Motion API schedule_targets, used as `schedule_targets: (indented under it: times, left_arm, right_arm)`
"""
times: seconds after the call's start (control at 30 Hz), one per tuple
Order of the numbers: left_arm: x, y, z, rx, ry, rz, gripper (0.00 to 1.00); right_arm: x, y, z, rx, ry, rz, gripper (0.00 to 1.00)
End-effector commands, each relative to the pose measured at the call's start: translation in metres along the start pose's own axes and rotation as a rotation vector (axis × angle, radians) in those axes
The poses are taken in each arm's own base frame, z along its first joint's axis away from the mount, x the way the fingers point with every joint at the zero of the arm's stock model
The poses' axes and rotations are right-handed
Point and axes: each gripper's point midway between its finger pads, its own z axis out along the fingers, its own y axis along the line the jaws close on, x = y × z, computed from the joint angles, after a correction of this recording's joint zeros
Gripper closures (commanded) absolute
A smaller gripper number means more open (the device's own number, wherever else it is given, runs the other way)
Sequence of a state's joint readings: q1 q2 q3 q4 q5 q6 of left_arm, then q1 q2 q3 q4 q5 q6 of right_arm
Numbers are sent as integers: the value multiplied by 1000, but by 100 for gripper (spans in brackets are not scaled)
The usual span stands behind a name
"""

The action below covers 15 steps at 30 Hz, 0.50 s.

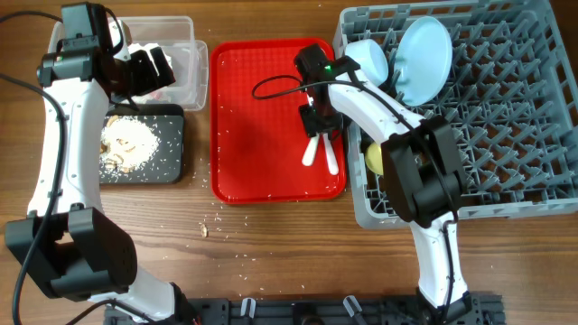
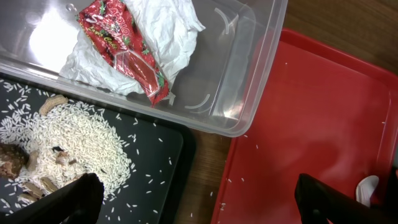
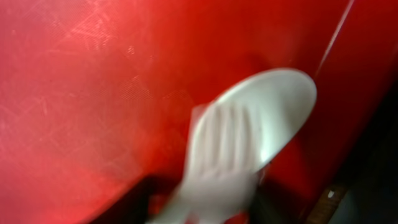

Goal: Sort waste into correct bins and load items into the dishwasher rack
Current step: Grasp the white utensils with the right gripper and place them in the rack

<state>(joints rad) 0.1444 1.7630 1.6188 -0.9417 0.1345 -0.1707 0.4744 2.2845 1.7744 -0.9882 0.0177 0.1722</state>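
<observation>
My right gripper (image 1: 318, 124) is low over the red tray (image 1: 248, 108) and is closing on the handles of a white plastic fork (image 1: 310, 152) and spoon (image 1: 331, 161), which splay out in a V. In the right wrist view the fork (image 3: 217, 155) lies blurred over the spoon bowl (image 3: 280, 106) between my fingers (image 3: 202, 205). My left gripper (image 1: 149, 68) is open and empty above the clear bin (image 1: 194, 68). In the left wrist view its fingers (image 2: 205, 202) straddle the gap between the black tray (image 2: 155, 149) and the red tray (image 2: 311, 124). A red wrapper (image 2: 124, 46) and a white napkin (image 2: 165, 28) lie in the clear bin (image 2: 249, 74).
The grey dishwasher rack (image 1: 506, 117) at the right holds a blue plate (image 1: 424, 59), a blue cup (image 1: 368, 59) and a yellow item (image 1: 375, 158). The black tray (image 1: 172, 162) holds rice and food scraps (image 1: 126, 144). Rice grains lie scattered on the wooden table (image 1: 271, 253).
</observation>
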Motion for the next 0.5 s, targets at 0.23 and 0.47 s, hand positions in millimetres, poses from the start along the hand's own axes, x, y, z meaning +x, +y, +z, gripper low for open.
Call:
schedule_targets:
  times: [0.23,0.47]
  left_arm:
    - [-7,-1,-9,1,-31,0,0]
    - [-7,-1,-9,1,-31,0,0]
  right_arm:
    - [4,1,5,-3,46,3,96]
    - [-13,16,-137,-117,-218,-128,96]
